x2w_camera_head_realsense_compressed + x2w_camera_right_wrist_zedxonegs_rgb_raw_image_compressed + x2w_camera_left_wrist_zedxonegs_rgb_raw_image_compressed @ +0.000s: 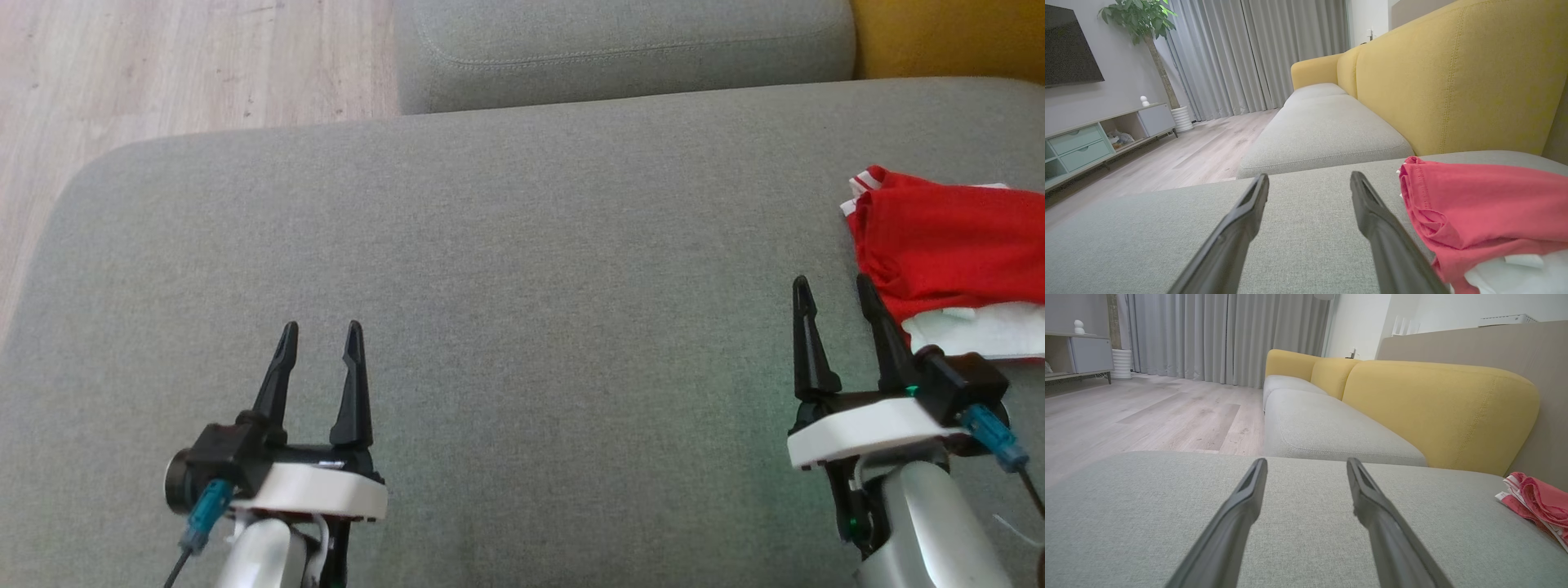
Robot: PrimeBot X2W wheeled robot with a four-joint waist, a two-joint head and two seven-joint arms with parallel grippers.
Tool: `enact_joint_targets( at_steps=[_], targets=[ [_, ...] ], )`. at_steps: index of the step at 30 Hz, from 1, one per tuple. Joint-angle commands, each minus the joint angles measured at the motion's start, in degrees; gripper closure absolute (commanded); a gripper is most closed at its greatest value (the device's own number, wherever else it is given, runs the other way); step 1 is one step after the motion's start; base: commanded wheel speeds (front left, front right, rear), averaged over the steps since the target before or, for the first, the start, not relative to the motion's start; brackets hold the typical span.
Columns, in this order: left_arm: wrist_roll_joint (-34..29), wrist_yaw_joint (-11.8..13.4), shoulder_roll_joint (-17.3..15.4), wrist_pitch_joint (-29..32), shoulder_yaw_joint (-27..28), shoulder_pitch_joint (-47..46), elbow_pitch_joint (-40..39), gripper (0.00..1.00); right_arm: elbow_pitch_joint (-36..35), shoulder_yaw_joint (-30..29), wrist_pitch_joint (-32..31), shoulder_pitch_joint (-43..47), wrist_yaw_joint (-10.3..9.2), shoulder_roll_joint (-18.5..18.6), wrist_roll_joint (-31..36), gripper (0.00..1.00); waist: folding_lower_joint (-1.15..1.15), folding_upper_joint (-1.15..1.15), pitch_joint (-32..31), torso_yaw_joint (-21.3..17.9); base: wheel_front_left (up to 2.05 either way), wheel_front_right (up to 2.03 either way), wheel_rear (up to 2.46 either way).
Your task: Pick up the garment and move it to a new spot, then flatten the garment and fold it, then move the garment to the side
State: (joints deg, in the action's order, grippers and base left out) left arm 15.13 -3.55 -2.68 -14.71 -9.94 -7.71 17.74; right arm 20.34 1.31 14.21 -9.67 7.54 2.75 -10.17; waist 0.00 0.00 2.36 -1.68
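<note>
From the head view: seeing the left hand (322, 328) hanging over the near-left part of the sofa seat (522, 229), fingers spread wide and gripping nothing. Seeing the right hand (833, 282) parted just as wide and equally empty, close to the garment (947, 245) but apparently not touching it. Finding the garment red with white showing beneath, lying in a rough fold toward the seat's right edge and running off the picture.

From the left wrist view: looking along two wide-set fingers over bare grey fabric, with the garment (1539, 498) well apart, off toward the right edge.

From the right wrist view: looking along the same wide gap, with the garment (1486, 200) lying just beside the right-side finger, layers doubled over and the hem wrinkled.

Judging the step: hard telling apart, either waiting ahead of the first pick-up or the folding and moving aside looking already done. Leaning toward the second, going by the doubled layers. If starting: needing to swing the right hand over the cloth's near rim, pinching through the layers, then lifting toward the seat's middle.
</note>
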Motion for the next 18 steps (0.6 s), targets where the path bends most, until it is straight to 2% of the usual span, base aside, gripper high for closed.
enact_joint_targets(
  at_steps=[1, 15, 16, 18],
  targets=[
    [-0.1, -0.1, -0.2, -0.3, 1.5, -1.1, -2.1, 0.0, -2.0, 1.5, 0.8, -1.1, -0.05, 0.1, -0.3, 0.0, 0.0, 0.0, 0.1, 0.0, 0.0, 0.0, 0.0],
    [2.5, 0.5, -0.2, -0.3, 1.9, -1.1, -2.0, 0.0, -1.4, 2.4, 0.8, -1.2, -0.05, 0.1, -0.9, 0.0, 0.0, 0.0, 0.3, -0.3, 0.0, 0.0, 0.0],
    [2.3, 0.7, -0.2, -0.3, 2.0, -1.2, -2.4, 1.0, -1.4, 2.4, 0.8, -1.2, -0.05, 0.1, -1.0, 1.0, 0.0, 0.0, 0.4, -0.4, 0.0, 0.0, 0.0],
    [2.5, 0.0, 0.0, 0.0, 0.3, 0.0, 0.8, 1.0, 1.3, 0.7, -0.1, 0.1, 0.0, 0.0, -0.6, 1.0, 0.0, 0.0, 0.3, -0.4, 0.0, 0.0, 0.0]
  ],
)
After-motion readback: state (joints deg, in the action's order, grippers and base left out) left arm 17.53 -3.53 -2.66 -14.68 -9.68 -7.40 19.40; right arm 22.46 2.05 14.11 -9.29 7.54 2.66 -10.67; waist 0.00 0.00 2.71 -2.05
